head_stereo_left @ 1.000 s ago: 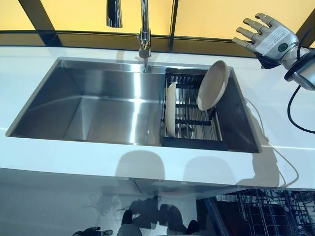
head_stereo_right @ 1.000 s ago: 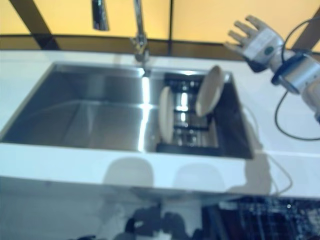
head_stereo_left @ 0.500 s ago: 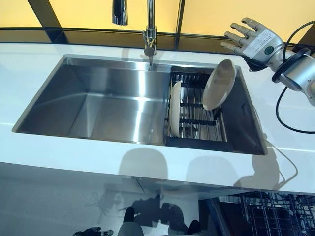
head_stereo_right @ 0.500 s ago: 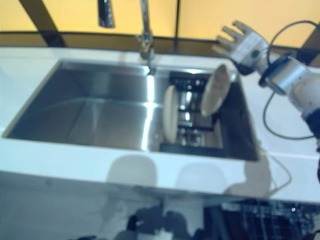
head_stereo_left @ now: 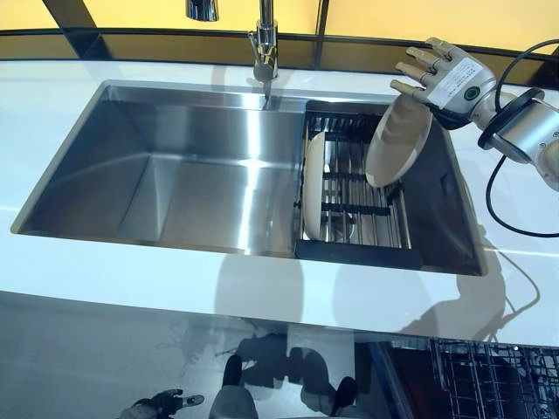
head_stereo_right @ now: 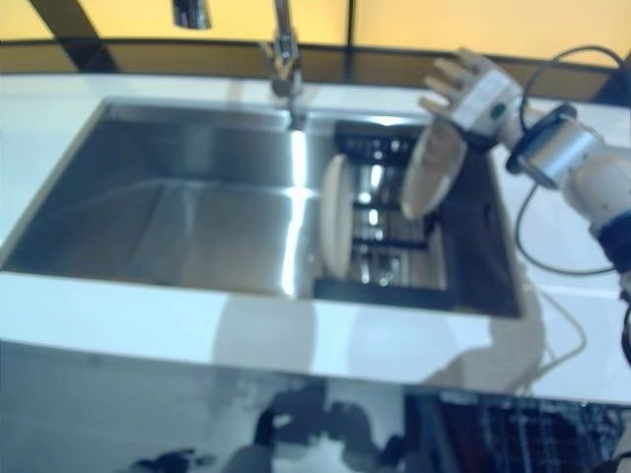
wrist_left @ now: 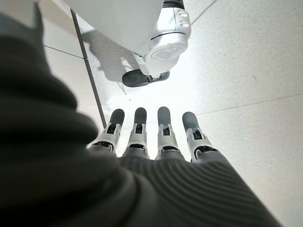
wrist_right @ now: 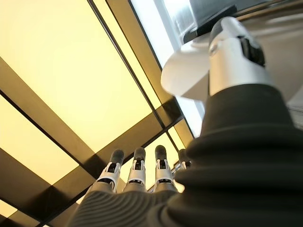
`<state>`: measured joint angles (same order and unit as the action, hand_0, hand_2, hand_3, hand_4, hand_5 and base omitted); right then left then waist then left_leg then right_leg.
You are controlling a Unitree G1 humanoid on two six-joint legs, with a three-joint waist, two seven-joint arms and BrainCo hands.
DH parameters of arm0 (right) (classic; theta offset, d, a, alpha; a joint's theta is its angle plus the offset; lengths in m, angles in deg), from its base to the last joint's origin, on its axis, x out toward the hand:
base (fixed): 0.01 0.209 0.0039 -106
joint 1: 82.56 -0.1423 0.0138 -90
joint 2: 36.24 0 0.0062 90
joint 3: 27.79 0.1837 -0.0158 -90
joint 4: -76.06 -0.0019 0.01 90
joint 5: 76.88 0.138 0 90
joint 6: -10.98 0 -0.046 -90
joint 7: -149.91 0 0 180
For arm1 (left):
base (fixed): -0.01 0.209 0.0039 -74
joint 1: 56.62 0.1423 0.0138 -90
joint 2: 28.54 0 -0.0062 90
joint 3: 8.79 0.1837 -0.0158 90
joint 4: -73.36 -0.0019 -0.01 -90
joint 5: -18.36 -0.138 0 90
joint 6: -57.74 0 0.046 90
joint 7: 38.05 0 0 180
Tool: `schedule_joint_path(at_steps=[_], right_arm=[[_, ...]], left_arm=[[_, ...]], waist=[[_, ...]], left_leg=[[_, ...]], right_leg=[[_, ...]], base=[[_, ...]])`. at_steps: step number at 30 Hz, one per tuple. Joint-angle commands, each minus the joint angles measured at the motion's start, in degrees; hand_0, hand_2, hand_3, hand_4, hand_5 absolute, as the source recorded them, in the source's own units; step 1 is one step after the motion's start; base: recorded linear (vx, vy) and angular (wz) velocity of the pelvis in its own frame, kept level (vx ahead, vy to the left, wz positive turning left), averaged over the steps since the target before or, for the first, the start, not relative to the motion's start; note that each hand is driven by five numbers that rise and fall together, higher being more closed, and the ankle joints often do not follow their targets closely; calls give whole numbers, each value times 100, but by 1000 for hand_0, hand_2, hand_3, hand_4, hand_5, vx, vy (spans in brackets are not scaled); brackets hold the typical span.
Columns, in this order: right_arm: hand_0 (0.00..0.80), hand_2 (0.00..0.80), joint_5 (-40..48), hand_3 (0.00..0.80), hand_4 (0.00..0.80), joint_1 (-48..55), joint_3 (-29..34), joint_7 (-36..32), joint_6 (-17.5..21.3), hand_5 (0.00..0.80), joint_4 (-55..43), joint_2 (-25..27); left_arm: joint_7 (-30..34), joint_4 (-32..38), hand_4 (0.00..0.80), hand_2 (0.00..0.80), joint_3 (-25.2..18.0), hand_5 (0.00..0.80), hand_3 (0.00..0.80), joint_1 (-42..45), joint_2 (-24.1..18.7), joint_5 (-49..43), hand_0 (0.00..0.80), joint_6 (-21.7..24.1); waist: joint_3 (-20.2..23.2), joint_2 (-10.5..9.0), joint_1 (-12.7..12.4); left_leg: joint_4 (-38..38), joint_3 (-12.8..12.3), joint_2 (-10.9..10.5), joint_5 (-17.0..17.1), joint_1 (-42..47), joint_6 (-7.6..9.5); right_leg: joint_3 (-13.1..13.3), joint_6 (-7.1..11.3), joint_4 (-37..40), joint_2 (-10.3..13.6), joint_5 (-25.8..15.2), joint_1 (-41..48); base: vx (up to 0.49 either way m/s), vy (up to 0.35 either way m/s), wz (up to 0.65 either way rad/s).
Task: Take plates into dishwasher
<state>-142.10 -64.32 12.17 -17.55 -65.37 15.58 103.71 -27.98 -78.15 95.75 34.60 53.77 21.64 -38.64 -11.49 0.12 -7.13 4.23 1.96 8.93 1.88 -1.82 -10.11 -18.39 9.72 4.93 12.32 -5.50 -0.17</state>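
The task is at its start: two round cream plates stand in the black wire rack (head_stereo_left: 358, 188) in the right part of the stainless-steel sink (head_stereo_left: 175, 175), one upright plate (head_stereo_left: 313, 183) at the rack's left and one tilted plate (head_stereo_left: 397, 142) at its right. The right hand (head_stereo_left: 441, 74) hovers just behind the tilted plate's upper rim, fingers (head_stereo_left: 409, 72) spread straight and holding nothing. The left hand (wrist_left: 156, 137) hangs over the floor with straight, empty fingers, and the dark dishwasher basket (head_stereo_left: 489, 380) below the white surface (head_stereo_left: 131, 279) shows no plate, so both remain to be moved.

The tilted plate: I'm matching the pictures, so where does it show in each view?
Left eye view: tilted plate leans at the rack's right side, just under the right hand.
Right eye view: same place, right of the upright plate.
Left wrist view: not in it.
Right wrist view: at the upper right, partly hidden behind the thumb.
Shared landmark: the faucet.
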Motion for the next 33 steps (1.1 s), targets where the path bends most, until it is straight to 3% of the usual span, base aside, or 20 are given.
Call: schedule_joint_path(at_steps=[1,33], right_arm=[[0,0,-68,0,0,-306,-112,-53,-303,0,52,158],[0,0,-281,0,0,-125,26,-106,-232,0,-139,88]], left_arm=[[4,-125,0,0,304,0,0,-213,-241,83,0,47],[20,-76,0,0,271,0,0,-335,-220,213,0,-14]], waist=[[-19,-157,-92],[-149,-134,-31]], left_leg=[[77,-54,-186,229,-209,343],[77,-66,-193,238,-258,354]], right_leg=[[234,198,-10,271,40,147],[314,182,-38,272,26,41]], base=[[0,0,0],[0,0,0]])
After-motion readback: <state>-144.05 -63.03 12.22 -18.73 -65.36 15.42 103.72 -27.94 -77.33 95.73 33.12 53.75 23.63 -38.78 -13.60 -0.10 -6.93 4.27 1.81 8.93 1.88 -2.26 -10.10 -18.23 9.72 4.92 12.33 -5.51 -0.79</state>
